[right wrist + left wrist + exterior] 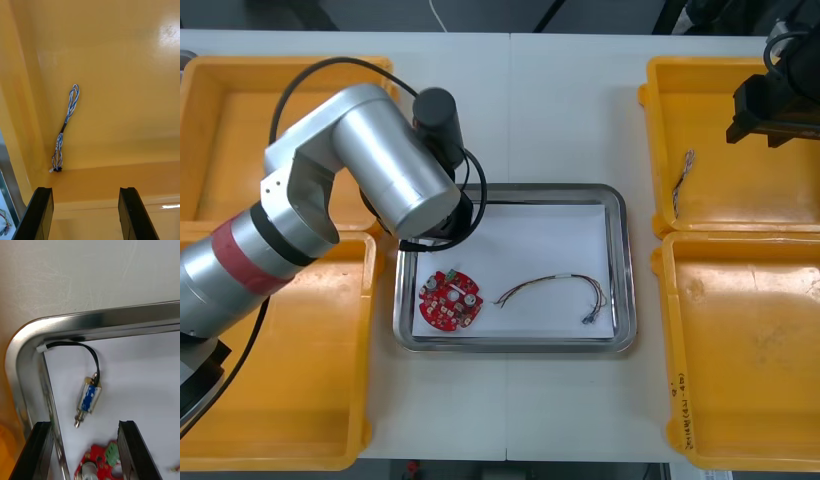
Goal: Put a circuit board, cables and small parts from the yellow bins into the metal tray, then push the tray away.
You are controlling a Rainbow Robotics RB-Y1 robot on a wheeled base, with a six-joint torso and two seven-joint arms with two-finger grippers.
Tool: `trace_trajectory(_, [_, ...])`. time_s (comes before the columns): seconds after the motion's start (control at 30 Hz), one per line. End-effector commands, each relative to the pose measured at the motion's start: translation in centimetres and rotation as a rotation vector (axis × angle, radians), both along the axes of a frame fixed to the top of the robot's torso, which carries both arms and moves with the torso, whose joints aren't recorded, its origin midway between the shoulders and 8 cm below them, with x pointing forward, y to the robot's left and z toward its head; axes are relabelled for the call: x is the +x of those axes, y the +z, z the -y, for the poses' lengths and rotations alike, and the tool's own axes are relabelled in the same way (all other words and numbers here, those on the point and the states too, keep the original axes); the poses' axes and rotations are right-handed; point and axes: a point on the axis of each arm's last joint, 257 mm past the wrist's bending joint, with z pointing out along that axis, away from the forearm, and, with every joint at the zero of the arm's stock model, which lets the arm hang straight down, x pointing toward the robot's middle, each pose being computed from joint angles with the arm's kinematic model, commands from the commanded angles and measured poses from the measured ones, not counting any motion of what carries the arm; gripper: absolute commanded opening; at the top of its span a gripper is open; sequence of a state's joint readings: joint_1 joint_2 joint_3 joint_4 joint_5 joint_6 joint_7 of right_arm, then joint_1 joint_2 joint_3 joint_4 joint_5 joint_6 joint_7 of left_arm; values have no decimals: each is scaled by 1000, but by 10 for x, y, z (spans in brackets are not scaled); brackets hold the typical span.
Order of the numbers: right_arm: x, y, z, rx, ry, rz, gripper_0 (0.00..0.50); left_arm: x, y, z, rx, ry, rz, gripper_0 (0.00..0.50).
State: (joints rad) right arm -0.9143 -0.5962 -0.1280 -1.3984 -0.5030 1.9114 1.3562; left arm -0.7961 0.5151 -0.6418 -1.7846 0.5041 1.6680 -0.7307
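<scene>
Setting: light table (550, 90) seen from steeply above, with four yellow plastic bins (300, 400), two stacked down each side of the frame.

Tray: shiny metal tray (621, 262) with a white inside, at the centre of the frame between the bins.

Circuit board: round red circuit board (450, 298) lying flat in the tray's lower left corner.

Tray cable: thin red and yellow cable (555, 288) curved across the white floor, right of the board and apart from it.

Small part: small metal part (89, 399) with a blue band, lying on the white floor near the tray's corner. Its black lead curls up to a white plug against the rim.

Left gripper: left gripper (84, 425) poised over the tray's upper left corner, beneath the silver left arm (380, 160) that crosses the upper left of the frame. Its black fingers stand wide apart with nothing between them. The small part lies just beyond the fingertips, and the board's edge shows between the fingers.

Right gripper: right gripper (85, 189) over the bin at the upper right of the frame, its fingers spread and holding nothing.

Bin cable: twisted blue and white cable (65, 127) lying on that bin's floor, close along the wall nearest the tray, beyond the right gripper's fingertips and clear of them.
</scene>
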Motion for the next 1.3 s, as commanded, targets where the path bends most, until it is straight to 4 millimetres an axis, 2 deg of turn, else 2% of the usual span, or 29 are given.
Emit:
trace_trajectory(0.03, [23, 23, -21, 13, 25, 66, 500, -1, 64, -13, -122, 103, 34, 500])
trace_trajectory(0.2, [30, 20, -23, 1, 31, 83, 500, -7, 91, -36, -149, 162, 25, 500])
trace_trajectory(0.23, [33, 20, -25, 4, 29, 90, 500, -6, 100, -47, -153, 185, 33, 500])
trace_trajectory(0.47, [45, 10, -24, 9, -4, 111, 500, 8, 124, -83, -212, 287, 46, 500])
trace_trajectory(0.53, [47, 10, -23, 10, -7, 116, 500, 11, 127, -87, -224, 302, 44, 500])
trace_trajectory(0.63, [55, 5, -24, 16, -24, 131, 500, 25, 139, -102, -248, 365, 39, 500])
trace_trajectory(0.87, [67, -1, -26, 19, -44, 160, 500, 50, 151, -128, -305, 483, 5, 500])
trace_trajectory(1.07, [70, -12, -22, 5, -64, 159, 500, 76, 162, -142, -395, 551, 8, 500])
trace_trajectory(1.3, [71, -24, -14, -2, -83, 167, 500, 101, 164, -151, -459, 608, 9, 500])
